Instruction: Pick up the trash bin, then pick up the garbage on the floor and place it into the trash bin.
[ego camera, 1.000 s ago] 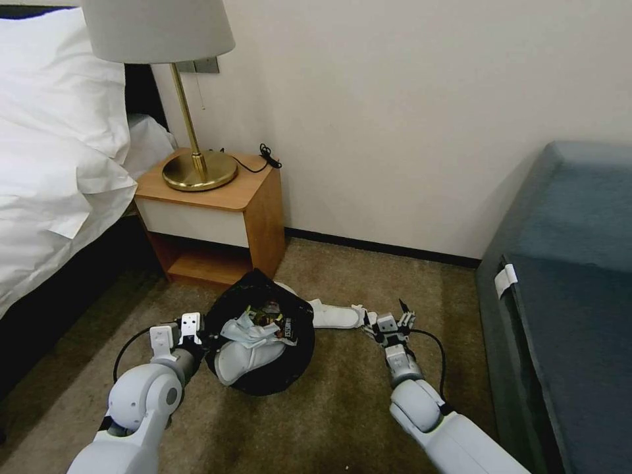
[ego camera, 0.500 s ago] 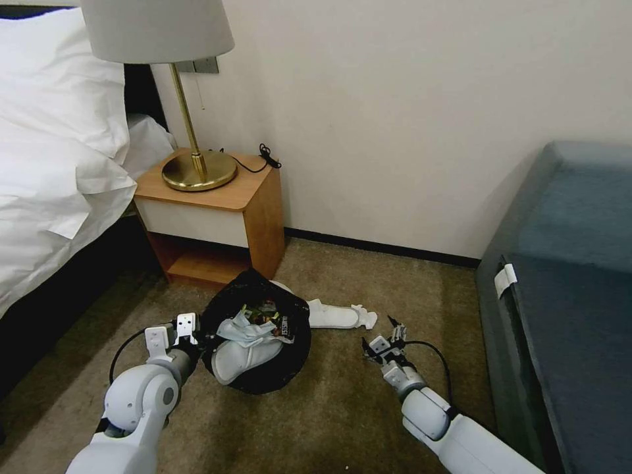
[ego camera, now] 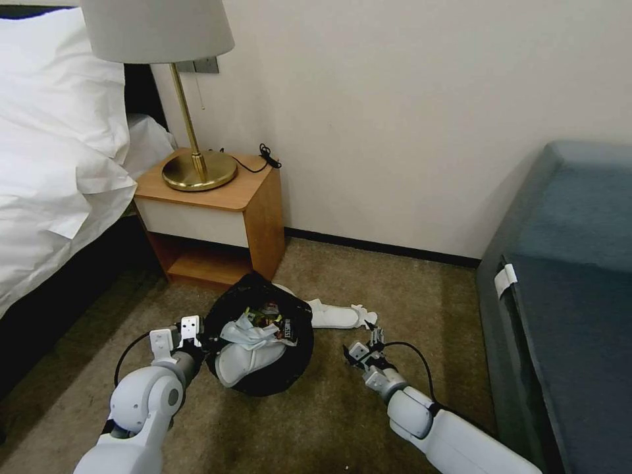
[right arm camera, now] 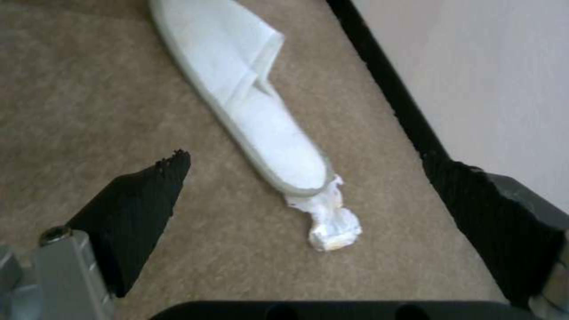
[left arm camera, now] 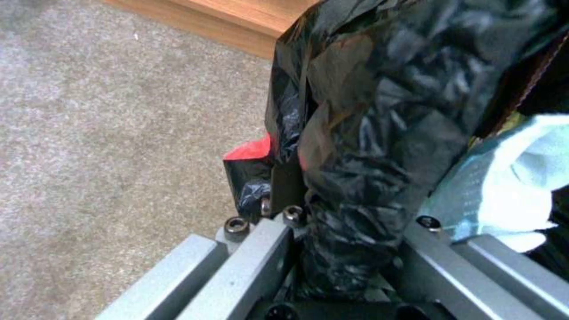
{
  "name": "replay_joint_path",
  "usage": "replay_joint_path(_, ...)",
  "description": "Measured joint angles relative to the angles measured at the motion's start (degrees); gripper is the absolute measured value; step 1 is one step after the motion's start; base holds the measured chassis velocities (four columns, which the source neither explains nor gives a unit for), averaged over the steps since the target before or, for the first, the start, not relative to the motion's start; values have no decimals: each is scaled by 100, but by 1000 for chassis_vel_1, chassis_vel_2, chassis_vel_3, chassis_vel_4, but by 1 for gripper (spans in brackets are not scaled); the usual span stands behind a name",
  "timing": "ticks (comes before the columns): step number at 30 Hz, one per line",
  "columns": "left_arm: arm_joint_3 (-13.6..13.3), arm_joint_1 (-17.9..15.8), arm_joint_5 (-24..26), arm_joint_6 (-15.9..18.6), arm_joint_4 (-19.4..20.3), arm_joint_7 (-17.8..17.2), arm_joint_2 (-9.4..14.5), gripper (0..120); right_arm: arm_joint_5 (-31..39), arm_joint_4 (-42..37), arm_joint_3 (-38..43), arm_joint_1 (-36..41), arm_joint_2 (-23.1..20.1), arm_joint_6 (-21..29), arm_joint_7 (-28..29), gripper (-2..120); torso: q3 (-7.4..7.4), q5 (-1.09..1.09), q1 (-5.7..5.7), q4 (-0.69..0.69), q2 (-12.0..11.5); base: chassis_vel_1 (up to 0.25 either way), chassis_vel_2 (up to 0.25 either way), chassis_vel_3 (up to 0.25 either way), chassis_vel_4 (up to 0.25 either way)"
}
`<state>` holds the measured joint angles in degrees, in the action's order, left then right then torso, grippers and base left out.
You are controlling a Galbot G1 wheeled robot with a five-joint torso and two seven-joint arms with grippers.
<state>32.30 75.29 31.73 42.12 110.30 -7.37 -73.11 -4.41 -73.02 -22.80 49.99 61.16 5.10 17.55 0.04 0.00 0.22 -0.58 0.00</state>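
Left gripper [ego camera: 191, 332] clamped on the trash bin [ego camera: 260, 342] rim; right gripper [ego camera: 366, 345] spread over carpet.

Head view: the bin sits on the carpet [ego camera: 316, 421] before the bedside table [ego camera: 217, 210], holding a white slipper [ego camera: 247, 359] and tissue. A second slipper [ego camera: 334, 315] lies just right of the bin, far of the right gripper, a crumpled tissue [ego camera: 365, 316] at its end. The sofa [ego camera: 566, 296] stands right, the bed [ego camera: 59, 151] left.
Left wrist view: grey fingers [left arm camera: 261, 253] pinch the crinkly black bag liner [left arm camera: 367, 146]; a red scrap [left arm camera: 252, 151] is just beside it.
Right wrist view: black fingertips [right arm camera: 142, 200] stand wide apart, the slipper [right arm camera: 255, 111] and tissue [right arm camera: 332, 222] between and beyond them, untouched, near the dark baseboard [right arm camera: 385, 75].
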Motion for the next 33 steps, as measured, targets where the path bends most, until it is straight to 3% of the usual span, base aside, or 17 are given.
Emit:
replay_joint_path(11,-1,4,-34,1,6,24,-77,0,-88,493,-146,-224,232,-142,-140,100,0,0,0,-1,0,0,0,0,0)
replay_joint_path(16,-2,74,-85,2,36,28,-102,0,-258,1017,-149,-437,566,-268,-179,100,0,2,0,2,0,0,0,0,0)
replay_joint_path(33,-19,153,-203,2,65,62,-173,0,-391,1415,-199,-750,936,-342,-183,100,0,0,0,0,0,0,0,0,0)
